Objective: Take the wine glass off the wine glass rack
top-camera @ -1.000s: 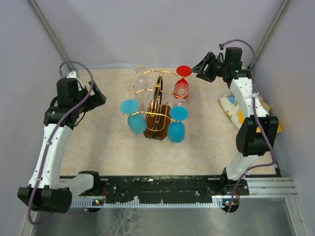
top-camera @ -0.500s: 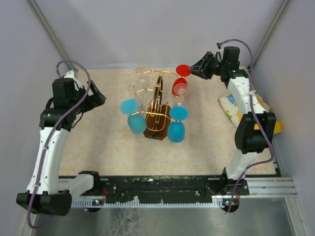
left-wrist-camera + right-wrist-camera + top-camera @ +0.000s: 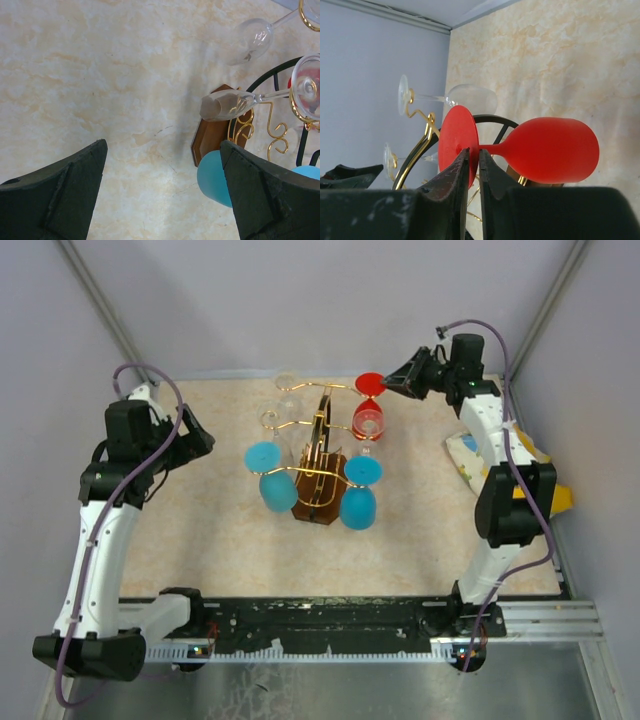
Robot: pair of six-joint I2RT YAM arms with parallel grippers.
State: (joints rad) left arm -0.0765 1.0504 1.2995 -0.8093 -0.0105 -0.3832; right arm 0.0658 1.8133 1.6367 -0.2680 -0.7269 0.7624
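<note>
The left arm bends upward on the left, the left gripper (image 3: 197,436) pointing right, fingers (image 3: 55,195) spread wide. The right arm reaches far, the right gripper (image 3: 388,385) pointing left, fingers (image 3: 451,185) nearly together.

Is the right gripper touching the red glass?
Yes. In the right wrist view the right gripper closes on the foot of the red glass.

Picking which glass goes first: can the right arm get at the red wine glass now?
Likely yes: the right gripper sits at the foot of the red wine glass, with nothing between them.
</note>
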